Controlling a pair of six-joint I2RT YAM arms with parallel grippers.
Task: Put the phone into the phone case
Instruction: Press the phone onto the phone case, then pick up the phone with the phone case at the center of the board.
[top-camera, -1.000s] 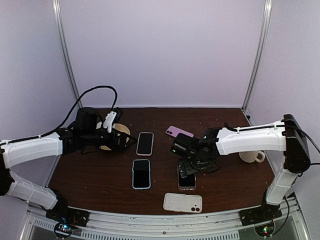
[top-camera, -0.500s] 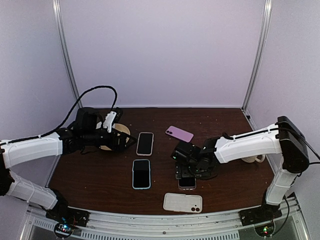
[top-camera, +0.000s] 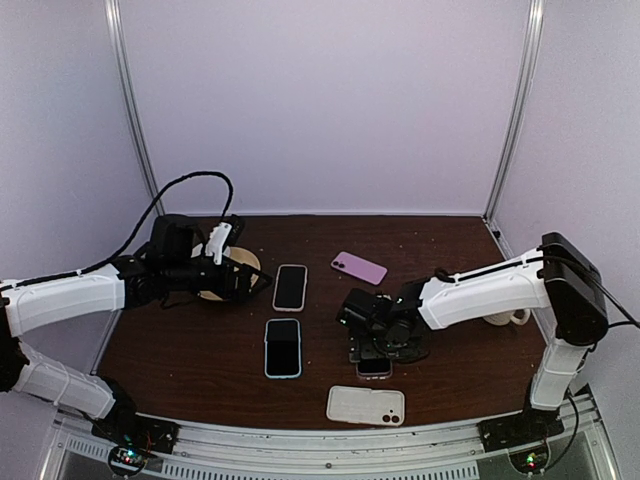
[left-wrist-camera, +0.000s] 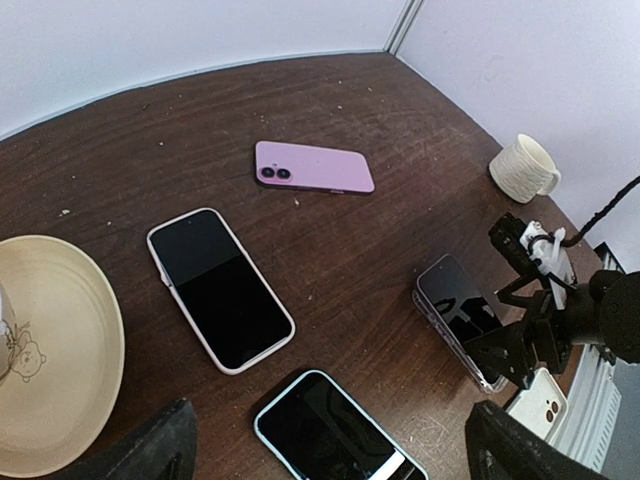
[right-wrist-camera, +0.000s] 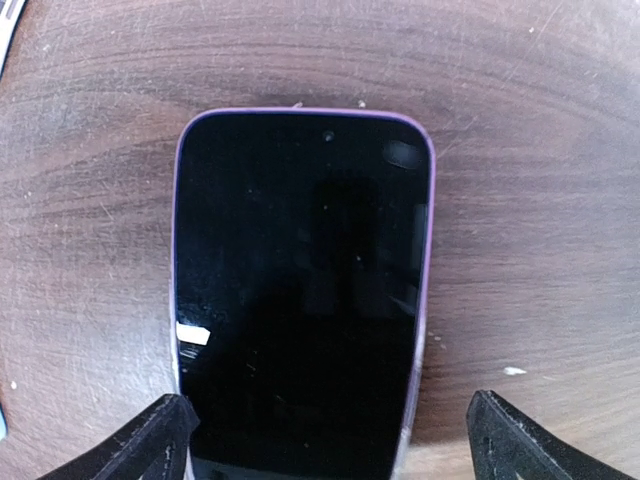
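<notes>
Purple-rimmed phone (right-wrist-camera: 300, 290) lies screen-up mid-frame on the worktop (right-wrist-camera: 520, 150); I see my right pincer (right-wrist-camera: 330, 432) spread either side, left pincer (left-wrist-camera: 330, 447) released.

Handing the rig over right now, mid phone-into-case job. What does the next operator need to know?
Left gripper: open, empty, hovering over the left of the table beside the beige plate.
Right gripper: open, empty, low over the purple-edged phone, fingers straddling it, not closed.
Phone: flat on the table, screen up, right of centre.
White phone case: near the front edge, apart from the phone.
Done: approach only.
Left: grasp the phone, carry it over and seat it in the case.
</notes>
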